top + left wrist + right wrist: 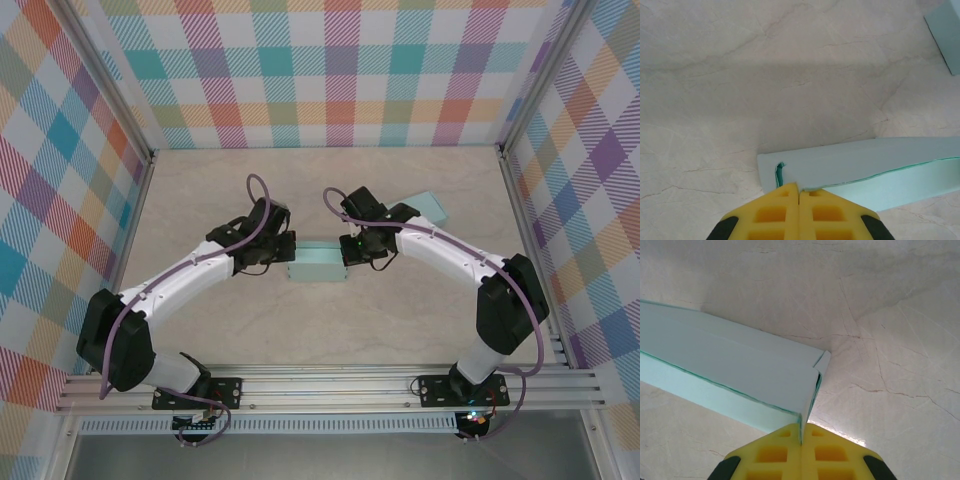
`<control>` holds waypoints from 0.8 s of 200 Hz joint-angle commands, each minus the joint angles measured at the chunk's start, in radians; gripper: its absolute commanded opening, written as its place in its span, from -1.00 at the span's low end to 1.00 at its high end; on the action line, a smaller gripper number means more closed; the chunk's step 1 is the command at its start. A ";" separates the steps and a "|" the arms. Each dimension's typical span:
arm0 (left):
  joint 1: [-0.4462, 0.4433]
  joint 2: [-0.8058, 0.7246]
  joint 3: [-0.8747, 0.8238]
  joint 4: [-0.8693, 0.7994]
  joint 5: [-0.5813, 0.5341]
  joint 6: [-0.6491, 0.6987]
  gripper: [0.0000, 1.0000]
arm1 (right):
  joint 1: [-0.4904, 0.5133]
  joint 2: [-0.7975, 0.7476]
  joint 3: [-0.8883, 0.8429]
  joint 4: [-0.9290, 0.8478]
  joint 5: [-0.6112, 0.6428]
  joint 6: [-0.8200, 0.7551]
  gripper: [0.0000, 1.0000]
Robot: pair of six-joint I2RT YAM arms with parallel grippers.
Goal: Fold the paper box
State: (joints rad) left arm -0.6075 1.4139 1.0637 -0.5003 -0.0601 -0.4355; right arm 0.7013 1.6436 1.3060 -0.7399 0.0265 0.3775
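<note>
Nearby, second teal piece (pixel 425 207) beyond paper box (pixel 316 265), marble table (pixel 400 320)

Top external camera: fixed above and behind arm bases (pixel 196 393), tilted down-forward, far range. Whole beige marble-pattern table (pixel 330 330) in frame; bases at 6 o'clock, checked walls (pixel 340 70) at 9, 12, 3 o'clock.
Left wrist camera: close range, looks down past yellow left gripper (pixel 798 187) at 6 o'clock of frame.
Right wrist camera: same arrangement, yellow right gripper (pixel 801 432) at 6 o'clock.
Shared coverage: pale teal paper box (pixel 316 264), table centre, in all three views; left wrist covers 9 o'clock end, right wrist 3 o'clock end. Loose teal card piece (pixel 425 208): top and left wrist views.
</note>
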 commanded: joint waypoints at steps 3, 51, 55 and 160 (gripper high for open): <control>0.000 -0.028 -0.024 0.043 0.024 -0.015 -0.98 | 0.015 0.017 0.026 -0.014 -0.014 -0.019 -1.00; 0.000 -0.030 -0.049 0.019 -0.059 0.041 -1.00 | 0.015 0.010 0.012 0.014 -0.032 -0.004 -1.00; 0.000 -0.029 -0.051 0.022 -0.058 0.041 -1.00 | 0.015 0.010 0.012 0.016 -0.035 -0.003 -1.00; -0.033 0.008 -0.098 0.043 -0.133 0.078 -1.00 | 0.016 0.010 -0.012 0.044 -0.046 0.021 -1.00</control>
State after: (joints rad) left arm -0.6205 1.4029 0.9993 -0.4110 -0.1577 -0.3759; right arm 0.7086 1.6440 1.3067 -0.7139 0.0097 0.3855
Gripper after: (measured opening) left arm 0.050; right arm 0.062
